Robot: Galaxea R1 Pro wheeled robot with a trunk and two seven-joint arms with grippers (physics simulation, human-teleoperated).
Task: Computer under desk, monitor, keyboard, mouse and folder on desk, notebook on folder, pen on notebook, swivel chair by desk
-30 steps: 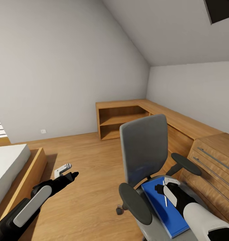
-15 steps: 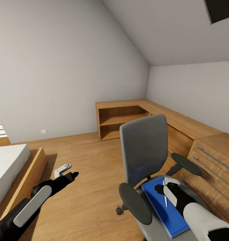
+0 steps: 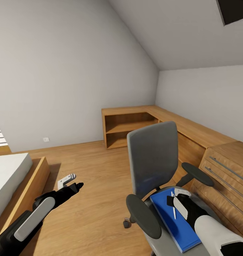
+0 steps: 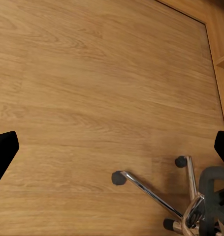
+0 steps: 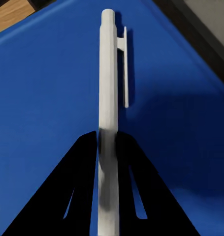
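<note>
Attic bedroom, light wood floor (image 3: 100, 167), a low light-wood shelf unit (image 3: 125, 128) running along the far and right walls, corner of a white bed (image 3: 9, 174) at near left. The grey-backed swivel chair (image 3: 154, 161) with black armrests stands at near right beside a light-wood drawer chest (image 3: 224, 170); its chrome star base (image 4: 156, 194) and castors show in the left wrist view. On the seat lies the flat bright-blue folder (image 3: 173, 218), and over it the thin white-silver pen (image 5: 108, 123). Change over the last second is slight: in the head view the pen's tip sits a touch farther left and higher than 0.5 s back, the right gripper's fingers have closed on the pen, nothing else has moved and the camera has held. My reading is that the pen has just been gripped and still lies on the folder, so the lift is yet to start; the folder stays on the chair for a later trip. The right gripper (image 5: 108, 147) reaches down over the seat from the near right edge, its 2 dark fingers pinched tight on the pen's barrel, clip end pointing away. The left gripper (image 3: 72, 184) hangs low over bare floor at near left, forearm angled forward, its 2 fingers spread wide with nothing between them. Desk, monitor and keyboard are outside these views.
</note>
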